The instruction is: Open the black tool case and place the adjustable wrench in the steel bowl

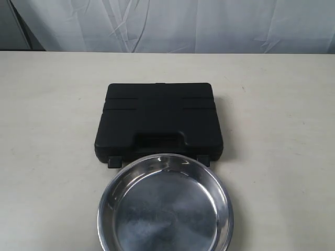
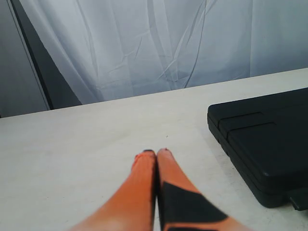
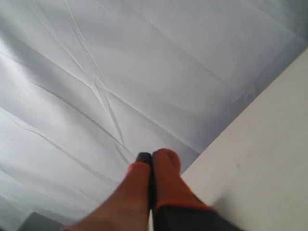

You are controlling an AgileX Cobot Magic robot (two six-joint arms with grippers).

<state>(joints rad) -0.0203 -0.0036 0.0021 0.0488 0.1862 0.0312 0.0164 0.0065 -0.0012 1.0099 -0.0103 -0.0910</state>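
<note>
The case (image 1: 159,123) lies flat and shut on the table (image 1: 47,130), so the wrench is nowhere to be seen; I take it to be inside. The bowl (image 1: 167,209) sits just in front of the case, its rim touching or all but touching the side that carries the handle (image 1: 157,140) and 2 latches (image 1: 114,162). The case's long axis runs across the table, with the hinge side away from the bowl. Neither arm shows in the exterior view. The left gripper (image 2: 156,153) has its orange fingers pressed together on nothing and hangs over bare table beside the case's left end. Its wrist view shows that end and 1 latch tab at the near corner. The right gripper (image 3: 151,158) is also pinched together and empty, tilted up toward the curtain (image 3: 96,72), with no case in its view. By my reckoning the left arm is better placed to begin, and the lid has to be unlatched from the bowl side.
</note>
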